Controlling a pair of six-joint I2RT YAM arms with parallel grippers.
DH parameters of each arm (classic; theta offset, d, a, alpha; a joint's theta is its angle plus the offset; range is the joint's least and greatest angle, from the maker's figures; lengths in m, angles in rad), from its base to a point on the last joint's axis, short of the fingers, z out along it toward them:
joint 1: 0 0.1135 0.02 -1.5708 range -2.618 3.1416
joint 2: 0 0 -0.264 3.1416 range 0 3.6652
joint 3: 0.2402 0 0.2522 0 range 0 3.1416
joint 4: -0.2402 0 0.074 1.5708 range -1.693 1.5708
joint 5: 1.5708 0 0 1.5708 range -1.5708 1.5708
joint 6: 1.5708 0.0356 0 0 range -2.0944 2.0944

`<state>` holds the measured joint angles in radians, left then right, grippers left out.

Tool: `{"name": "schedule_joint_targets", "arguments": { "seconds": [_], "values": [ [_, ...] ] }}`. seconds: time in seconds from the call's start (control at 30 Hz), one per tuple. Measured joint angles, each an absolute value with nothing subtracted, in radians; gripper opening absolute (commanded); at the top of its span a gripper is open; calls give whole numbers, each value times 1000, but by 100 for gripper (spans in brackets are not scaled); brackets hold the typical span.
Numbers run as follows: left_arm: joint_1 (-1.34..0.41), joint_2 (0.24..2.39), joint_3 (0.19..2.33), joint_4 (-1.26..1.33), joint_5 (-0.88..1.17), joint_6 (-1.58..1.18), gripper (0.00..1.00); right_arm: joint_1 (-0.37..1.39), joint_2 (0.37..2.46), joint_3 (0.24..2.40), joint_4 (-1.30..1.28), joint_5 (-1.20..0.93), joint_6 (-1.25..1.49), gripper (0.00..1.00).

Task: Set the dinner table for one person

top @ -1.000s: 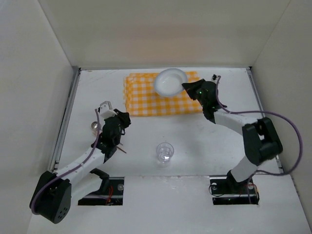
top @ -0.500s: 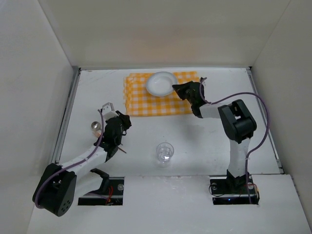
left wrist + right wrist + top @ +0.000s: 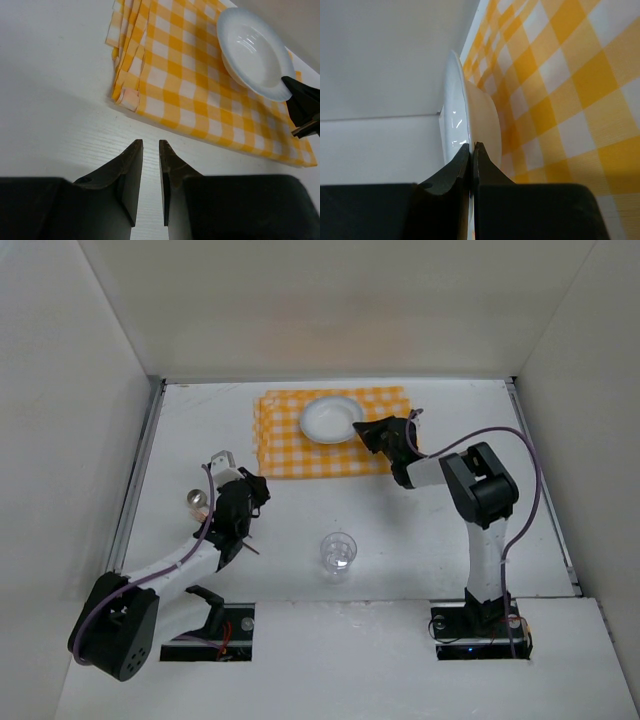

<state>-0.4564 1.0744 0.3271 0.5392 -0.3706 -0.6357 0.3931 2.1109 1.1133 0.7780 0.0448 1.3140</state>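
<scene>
Standing at the near edge of a large matte white tabletop [image 3: 400,540], I see 2 robot arms bolted side by side in front of me. The tabletop fills the floor of a white-walled booth and lies under everything else.

At its far side, about centre, lies an orange-and-white checked cloth [image 3: 300,455]. It is folded in layers, with several stacked folds showing along its left edge. A shallow white bowl [image 3: 330,418] sits over the far part of the cloth. Whether its base rests fully on the fabric, I cannot tell.

The right arm reaches far and to the left. The right claw [image 3: 364,430] is clenched on the bowl's right rim, and its wrist view shows the 2 fingertips pinching the thin rim between them.

The left arm bends over the left part of the tabletop, apart from the cloth. The left claw [image 3: 255,487] points toward the cloth's near left corner. Its 2 fingers are parted by a narrow slit, with nothing between them and bare white surface beyond.

A clear drinking glass [image 3: 339,551] stands upright near the middle, nearer than the cloth, between the 2 arms and touching nothing. A small round object [image 3: 193,502] sits just left of the left arm, too small to identify.
</scene>
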Motion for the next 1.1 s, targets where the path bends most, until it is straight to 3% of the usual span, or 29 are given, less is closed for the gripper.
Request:
{"name": "schedule_joint_targets", "arguments": {
  "seconds": [0.3, 0.37, 0.47, 0.57, 0.83, 0.93, 0.97, 1.03, 1.1],
  "values": [
    [-457, 1078, 327, 542, -371, -636, 17, 393, 2120, 1045, 808, 56, 1340, 1],
    [-457, 1078, 327, 542, -371, -636, 17, 393, 2120, 1035, 823, 58, 1344, 10],
    [-457, 1078, 327, 542, -371, -635, 17, 393, 2120, 1023, 838, 68, 1360, 34],
    [-457, 1079, 327, 542, -371, -635, 17, 394, 2119, 1011, 863, 81, 1368, 49],
    [-457, 1087, 327, 534, -382, -629, 17, 394, 1951, 926, 715, 132, 1306, 64],
    [-458, 1085, 327, 532, -390, -625, 17, 394, 1828, 887, 627, 167, 1240, 64],
    [-458, 1084, 327, 531, -393, -624, 17, 395, 1782, 870, 598, 179, 1211, 60],
    [-458, 1081, 327, 527, -396, -624, 17, 403, 1692, 834, 530, 197, 1145, 44],
    [-458, 1075, 327, 519, -398, -622, 17, 431, 1594, 804, 433, 218, 1063, 18]
  ]
}}
